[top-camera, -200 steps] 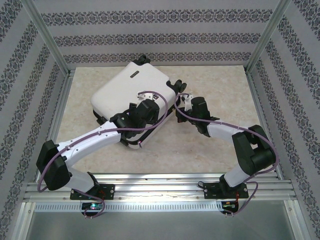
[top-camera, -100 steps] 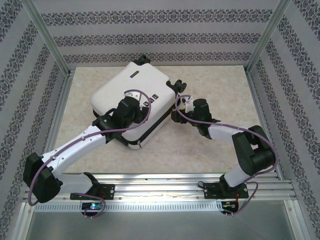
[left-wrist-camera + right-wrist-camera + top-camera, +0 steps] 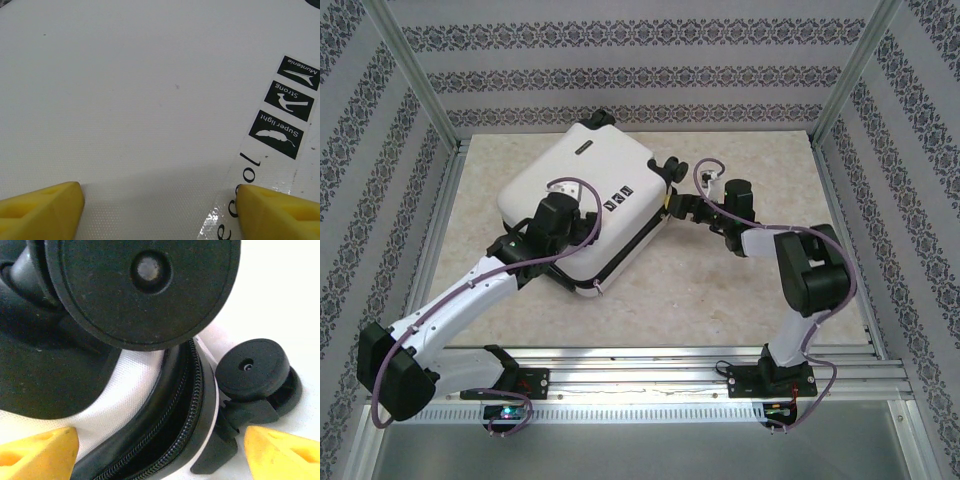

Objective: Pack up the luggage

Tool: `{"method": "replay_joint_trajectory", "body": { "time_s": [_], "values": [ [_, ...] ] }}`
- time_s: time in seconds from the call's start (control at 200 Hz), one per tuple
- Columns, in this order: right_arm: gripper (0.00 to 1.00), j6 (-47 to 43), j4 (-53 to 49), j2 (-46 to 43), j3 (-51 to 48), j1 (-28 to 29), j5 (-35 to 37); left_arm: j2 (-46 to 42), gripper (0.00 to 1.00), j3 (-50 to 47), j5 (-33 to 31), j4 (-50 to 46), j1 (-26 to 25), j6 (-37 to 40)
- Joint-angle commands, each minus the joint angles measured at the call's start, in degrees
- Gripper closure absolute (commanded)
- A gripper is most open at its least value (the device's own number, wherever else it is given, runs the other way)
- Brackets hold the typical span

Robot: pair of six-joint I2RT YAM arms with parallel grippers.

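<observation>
My right claw [image 3: 160, 452], jaws just sprung apart, comes up beside the wheels [image 3: 145, 290] of the luggage [image 3: 590, 165] while my left claw [image 3: 159, 210], jaws wide, has slid over its shut lid, so packing looks nearly done.

Overhead, light is bright and even, with only faint, soft shadows on the table [image 3: 720, 290]; at the left wrist the luggage [image 3: 150, 90] shell is evenly lit, a grey shadow band along the near edge and glare on the clear sticker [image 3: 225, 212]; at the right wrist the nearest wheel [image 3: 145, 295] is slightly soft, the white beyond blown out.
</observation>
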Motion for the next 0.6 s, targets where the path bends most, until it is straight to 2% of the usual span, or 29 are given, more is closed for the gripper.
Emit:
{"method": "replay_joint_trajectory", "body": {
  "time_s": [0.0,0.18,0.425,0.595],
  "values": [
    [0.15,9.09,17.55,5.23,1.32,0.25,-9.28,-0.25,0.19,-2.31,0.15,-1.57,3.89,-0.12],
    [0.18,20.58,38.05,13.31,1.51,1.59,-13.95,-0.22,0.18,-1.99,3.39,1.03,9.22,2.16],
    [0.26,17.91,38.15,11.95,-0.54,7.92,-14.45,1.38,0.18,1.5,5.94,0.89,15.61,6.21],
    [0.29,15.88,38.15,7.58,-6.36,11.58,-12.24,3.59,0.18,5.43,5.86,-0.18,17.28,8.8]
  ]
}}
